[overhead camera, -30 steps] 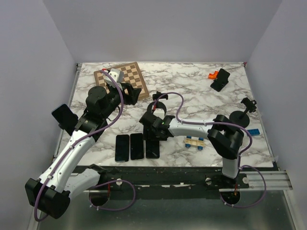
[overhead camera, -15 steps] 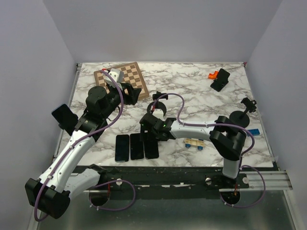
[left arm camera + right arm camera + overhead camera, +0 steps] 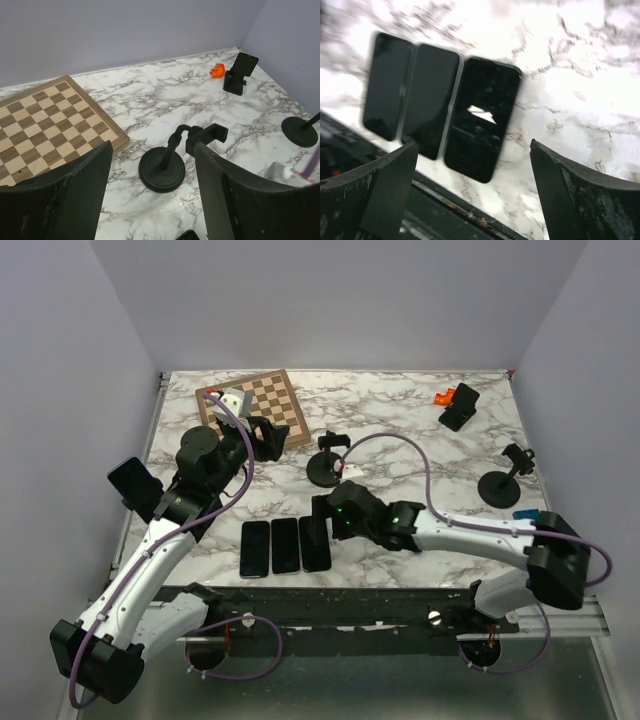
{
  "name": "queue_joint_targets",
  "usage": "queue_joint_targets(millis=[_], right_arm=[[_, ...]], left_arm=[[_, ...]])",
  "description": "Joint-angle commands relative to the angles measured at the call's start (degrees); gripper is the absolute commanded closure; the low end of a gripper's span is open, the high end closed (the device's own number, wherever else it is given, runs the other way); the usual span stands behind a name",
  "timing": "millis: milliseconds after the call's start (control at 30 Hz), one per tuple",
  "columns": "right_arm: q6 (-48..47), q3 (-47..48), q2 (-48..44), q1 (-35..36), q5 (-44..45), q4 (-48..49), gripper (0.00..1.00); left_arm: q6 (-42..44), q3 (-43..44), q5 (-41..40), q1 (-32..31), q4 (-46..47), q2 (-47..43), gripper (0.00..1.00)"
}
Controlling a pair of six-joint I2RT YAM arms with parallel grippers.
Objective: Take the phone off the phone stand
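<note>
Three phones [image 3: 286, 545] are laid flat in a row at the near edge of the marble table [image 3: 400, 440], their long axes running from near to far. The rightmost phone [image 3: 482, 117] is seen directly beneath the right gripper [image 3: 473, 147], whose jaws are spread wide across the phone's short width with nothing held between them. That phone is judged to be off its stand already. A round-based stand [image 3: 328, 465], its clamp empty, is set just beyond the row. The left gripper [image 3: 152, 147] is likewise held open and empty, near the chessboard [image 3: 262, 400] and pointed at that stand. An empty black folding phone [image 3: 246, 64] stand is at the far right, beside an orange object [image 3: 216, 70]. From the right gripper it lies far and to the right, well apart. The right arm is judged the nearer for it.
</note>
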Motion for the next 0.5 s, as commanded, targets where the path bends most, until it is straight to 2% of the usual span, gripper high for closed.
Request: queue_joint_targets(millis=[0,167,333,467], right_arm=[[-2.10,-3.97,-10.89,-0.02,1.40,9.86,0.00],[4.43,-1.51,-14.29,-6.04,-2.13,11.17,0.00],[15.08,-1.12,-12.04,-19.48,-22.18,19.17,0.00],[17.43,2.17,-7.60,-23.84,-26.48,21.62,0.00]], left_arm=[[0.21,-0.86,-3.45,0.32,1.66,-1.99,0.25],[0.12,-1.19,-3.53,0.31,1.87,-2.03,0.25],[0.19,-1.36,-3.58,0.24,1.93,-2.19,0.25],[0.38,-1.28,-3.13,0.24,2.05,-2.27,0.25]])
